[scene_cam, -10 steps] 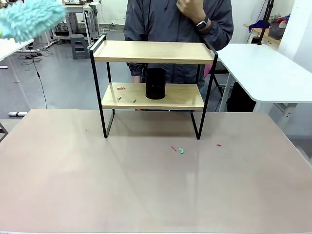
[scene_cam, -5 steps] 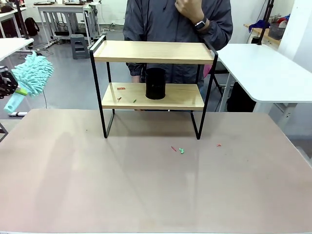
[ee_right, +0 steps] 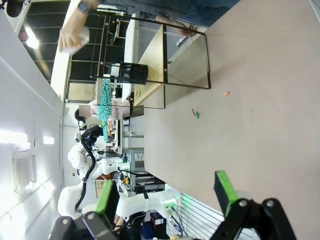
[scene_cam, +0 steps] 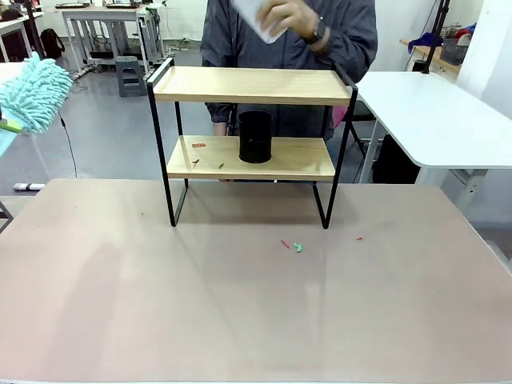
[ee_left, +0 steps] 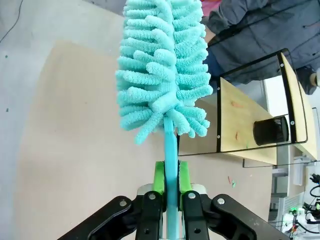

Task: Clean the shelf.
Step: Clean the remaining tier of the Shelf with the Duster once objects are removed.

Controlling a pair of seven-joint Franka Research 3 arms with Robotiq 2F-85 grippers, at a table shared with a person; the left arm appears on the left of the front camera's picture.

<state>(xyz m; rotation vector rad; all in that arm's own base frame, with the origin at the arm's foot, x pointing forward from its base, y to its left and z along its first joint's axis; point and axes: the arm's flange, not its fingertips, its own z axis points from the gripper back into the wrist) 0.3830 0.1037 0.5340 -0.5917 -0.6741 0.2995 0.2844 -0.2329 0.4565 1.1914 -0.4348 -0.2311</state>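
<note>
The shelf (scene_cam: 252, 85) stands mid-table, two wooden boards in a black frame. A black mesh cup (scene_cam: 255, 137) and a few small scraps (scene_cam: 198, 146) sit on its lower board. A teal fluffy duster (scene_cam: 32, 92) hangs at the far left edge, left of the shelf and apart from it. In the left wrist view my left gripper (ee_left: 171, 187) is shut on the duster's handle, head (ee_left: 162, 65) pointing up, with the shelf (ee_left: 250, 125) beyond it. My right gripper (ee_right: 166, 196) stands open and empty over the table, far from the shelf (ee_right: 150, 55).
A person stands behind the shelf, one hand (scene_cam: 288, 16) holding something white above the top board. Small red and green scraps (scene_cam: 297, 247) lie on the table in front of the shelf. A white side table (scene_cam: 432, 112) stands at the right.
The duster dropped from the top left corner, then rose a little at the left edge. The person's hand moved from the chest to above the shelf, now holding something white.
</note>
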